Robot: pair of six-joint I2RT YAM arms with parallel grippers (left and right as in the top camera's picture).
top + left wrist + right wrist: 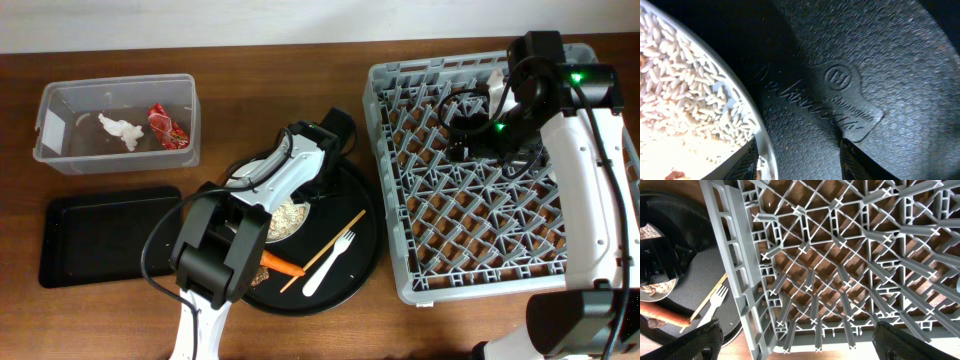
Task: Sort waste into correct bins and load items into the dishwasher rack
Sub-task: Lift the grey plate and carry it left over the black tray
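A whitish plate (290,218) with beige food scraps (680,75) sits on the large round black tray (350,205). My left gripper (308,192) is low over it. Its jaws stand apart across the plate's rim (747,107), the left finger (751,161) against the rim and the right finger (855,161) over the tray. Beside the plate lie an orange carrot (280,265), a wooden chopstick (325,250) and a white fork (330,265). My right gripper (802,342) hangs open and empty above the grey dishwasher rack (480,200).
The clear tub (120,88) at the back left holds a crumpled tissue (120,130) and a red wrapper (168,126). The shallow black rectangular tray (105,235) lies in front of it. The rack's near wall (740,280) stands right beside the round tray.
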